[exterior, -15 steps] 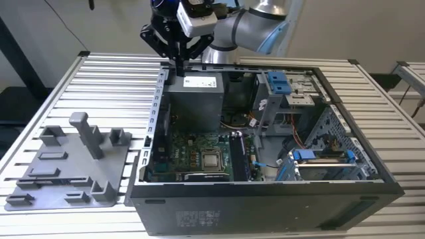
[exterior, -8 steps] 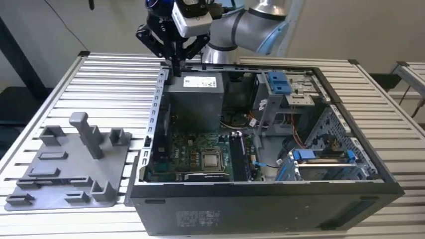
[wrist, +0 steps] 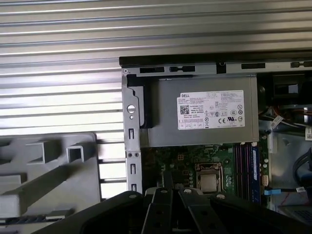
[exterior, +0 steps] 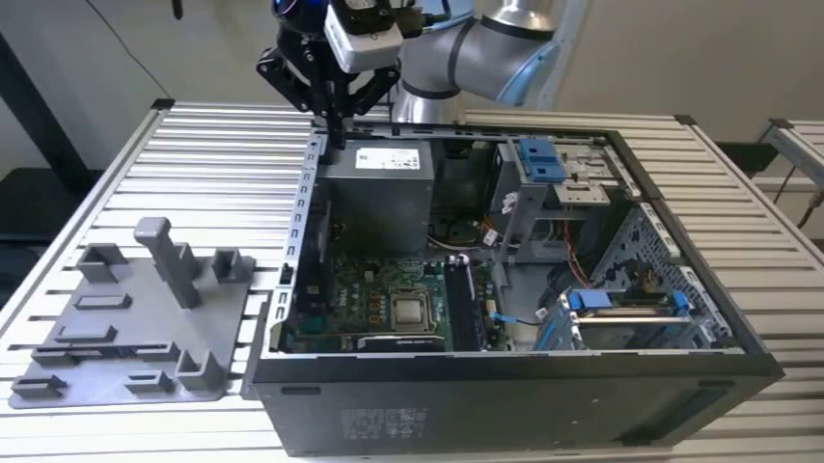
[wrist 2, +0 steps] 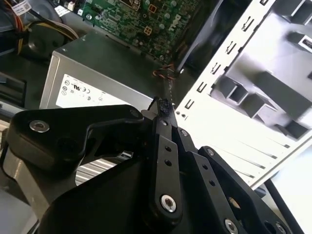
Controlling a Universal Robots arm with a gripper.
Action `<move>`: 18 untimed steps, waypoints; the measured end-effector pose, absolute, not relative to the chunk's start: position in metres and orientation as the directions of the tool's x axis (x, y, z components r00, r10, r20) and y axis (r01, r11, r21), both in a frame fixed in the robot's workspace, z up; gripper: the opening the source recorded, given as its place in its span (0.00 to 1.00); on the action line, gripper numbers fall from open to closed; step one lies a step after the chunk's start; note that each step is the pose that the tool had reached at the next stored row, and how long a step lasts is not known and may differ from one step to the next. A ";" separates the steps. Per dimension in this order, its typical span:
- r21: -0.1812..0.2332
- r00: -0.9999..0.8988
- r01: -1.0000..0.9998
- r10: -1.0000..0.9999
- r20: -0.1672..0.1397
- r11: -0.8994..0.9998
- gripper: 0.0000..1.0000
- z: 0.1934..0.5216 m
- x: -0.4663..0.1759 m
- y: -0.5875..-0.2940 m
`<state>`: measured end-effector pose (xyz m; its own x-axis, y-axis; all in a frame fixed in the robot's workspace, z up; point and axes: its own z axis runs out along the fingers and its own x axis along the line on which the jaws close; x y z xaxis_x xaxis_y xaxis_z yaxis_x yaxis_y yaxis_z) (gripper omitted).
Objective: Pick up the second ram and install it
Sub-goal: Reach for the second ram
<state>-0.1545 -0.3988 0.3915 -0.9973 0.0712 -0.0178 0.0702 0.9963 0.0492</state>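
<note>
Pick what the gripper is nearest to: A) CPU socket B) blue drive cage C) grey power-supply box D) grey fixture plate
C: in the exterior view the gripper hangs at a far corner of the open case, right by the grey power-supply box, and both wrist views show that box close to its tip.

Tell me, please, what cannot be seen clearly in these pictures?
- Memory slots: lower ends hidden by the claw, first wrist view.
- Fixture plate: cut off by the edge, first wrist view.
</note>
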 end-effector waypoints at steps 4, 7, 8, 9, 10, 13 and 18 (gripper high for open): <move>0.049 -0.997 0.070 0.071 -0.018 0.996 0.11 0.391 -0.157 -0.399; 0.049 -0.997 0.070 0.071 -0.018 0.996 0.11 0.391 -0.158 -0.399; 0.049 -0.997 0.070 0.071 -0.018 0.996 0.11 0.391 -0.159 -0.399; 0.049 -0.997 0.070 0.071 -0.018 0.996 0.11 0.390 -0.159 -0.399; 0.049 -0.997 0.070 0.071 -0.018 0.996 0.11 0.390 -0.160 -0.399; 0.049 -0.997 0.070 0.071 -0.018 0.996 0.11 0.390 -0.162 -0.399; 0.049 -0.997 0.070 0.071 -0.018 0.996 0.11 0.389 -0.164 -0.399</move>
<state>-0.1642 -0.3988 0.3888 -0.9973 0.0712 -0.0177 0.0702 0.9963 0.0492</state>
